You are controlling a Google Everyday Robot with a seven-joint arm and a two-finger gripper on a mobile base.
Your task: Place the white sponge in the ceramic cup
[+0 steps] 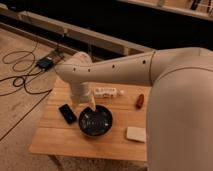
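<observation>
The white sponge (136, 134) lies flat on the wooden table (55, 142) near its front right, to the right of a wide dark bowl (95, 121). My arm reaches in from the right and bends down over the left half of the table. My gripper (84, 99) hangs at the arm's end, just behind the bowl's far-left rim and well left of the sponge. A small pale tapered shape (92, 103) shows beside it at the rim; I cannot tell whether it is the ceramic cup or part of the gripper. Otherwise the cup is hidden.
A long white labelled bottle (106, 91) lies at the back of the table, with a red-brown item (140, 101) to its right. A flat black device (67, 113) lies left of the bowl. Cables and a blue box (45, 63) are on the floor at left.
</observation>
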